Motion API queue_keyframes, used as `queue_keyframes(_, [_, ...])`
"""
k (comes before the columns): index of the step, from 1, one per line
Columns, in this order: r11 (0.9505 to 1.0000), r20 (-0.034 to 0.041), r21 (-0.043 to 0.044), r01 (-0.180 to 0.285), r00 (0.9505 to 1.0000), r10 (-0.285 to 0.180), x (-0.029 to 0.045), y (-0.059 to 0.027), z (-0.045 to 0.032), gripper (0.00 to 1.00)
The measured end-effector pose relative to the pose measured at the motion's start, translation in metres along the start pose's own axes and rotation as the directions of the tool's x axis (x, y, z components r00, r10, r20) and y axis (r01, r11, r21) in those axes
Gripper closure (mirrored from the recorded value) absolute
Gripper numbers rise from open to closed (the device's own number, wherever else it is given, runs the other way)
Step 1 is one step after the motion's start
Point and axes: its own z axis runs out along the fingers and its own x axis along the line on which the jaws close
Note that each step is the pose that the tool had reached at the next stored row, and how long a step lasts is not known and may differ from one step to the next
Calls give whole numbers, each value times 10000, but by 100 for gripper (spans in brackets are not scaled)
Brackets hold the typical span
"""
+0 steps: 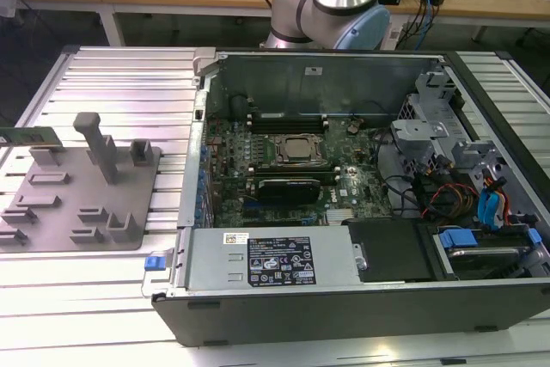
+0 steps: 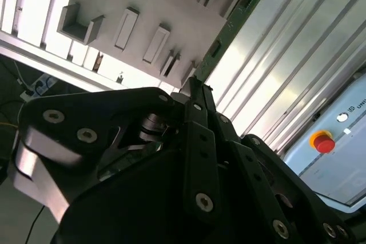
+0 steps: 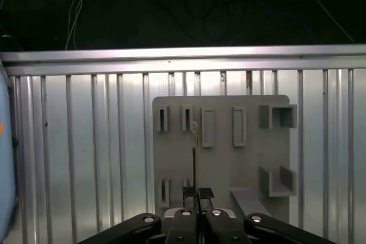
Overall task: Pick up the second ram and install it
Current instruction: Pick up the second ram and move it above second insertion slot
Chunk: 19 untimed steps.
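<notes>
Pincer [image 3: 195,192] looks pressed together on one end of the second ram [image 2: 227,32], held on edge over the grey holder plate [image 1: 129,204] beside the open computer case [image 1: 344,281]. Light, stiff, brittle board: best gripped by its bare edges, clear of chips and contacts

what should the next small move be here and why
Probably carry the ram toward the open case. The gripper looks shut on its end, and the ram hangs over the grey plate, off to the exterior view's left of the case.
</notes>
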Motion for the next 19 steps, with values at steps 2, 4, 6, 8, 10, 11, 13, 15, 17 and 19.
queue_keyframes(2, [10000,-1,6,1,10000,-1,-6,-1,-48,91])
queue_keyframes(4, [10000,0,12,0,10000,0,-10,-1,-77,91])
queue_keyframes(6, [10000,0,18,1,10000,-1,-17,-1,-101,91])
queue_keyframes(8, [10000,0,25,0,10000,0,-25,-1,-140,91])
queue_keyframes(10, [10000,0,29,1,10000,-1,-28,-2,-173,91])
queue_keyframes(11, [10000,0,32,-1,10000,1,-32,-2,-200,91])
queue_keyframes(13, [10000,0,39,0,10000,0,-41,-3,-266,91])
queue_keyframes(15, [10000,0,43,0,10000,0,-46,-3,-304,91])
queue_keyframes(17, [10000,1,44,1,10000,-1,-46,-3,-330,91])
queue_keyframes(19, [10000,1,45,0,10000,0,-46,-4,-336,91])
